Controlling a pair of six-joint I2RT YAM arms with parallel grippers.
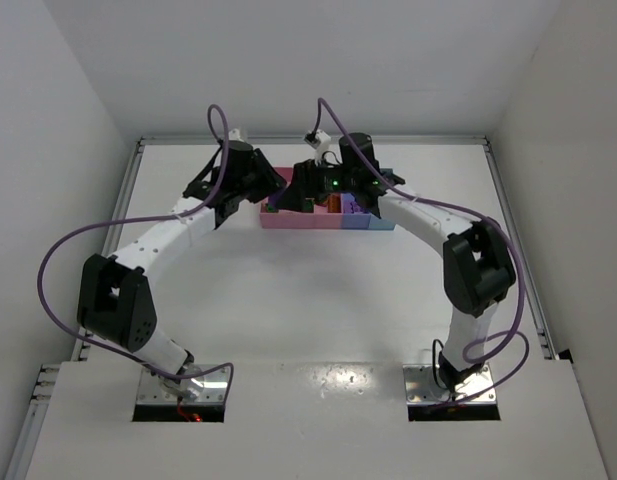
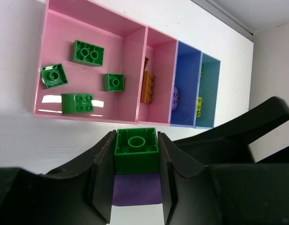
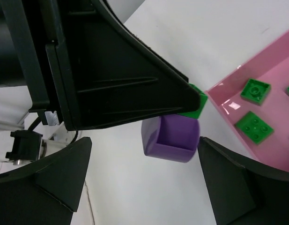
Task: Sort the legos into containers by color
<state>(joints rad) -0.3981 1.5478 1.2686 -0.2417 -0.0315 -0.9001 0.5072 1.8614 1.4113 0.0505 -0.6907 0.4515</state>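
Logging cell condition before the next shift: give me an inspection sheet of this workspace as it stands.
Surface: white table, no spills seen.
Job's things: tray holds four green bricks, two orange bricks, a purple piece and yellow bricks, one colour per compartment; green-on-purple stack not yet sorted.
Clutter: nothing seen.
Grippers: left gripper shut on the stack; right gripper open.
Cables: purple cables loop along both arms.
Surroundings: white walls.

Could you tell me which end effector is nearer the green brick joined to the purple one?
Left. The left end effector is shut on the green brick, fingers on both sides. The right end effector is open, straddling the attached purple brick without touching.
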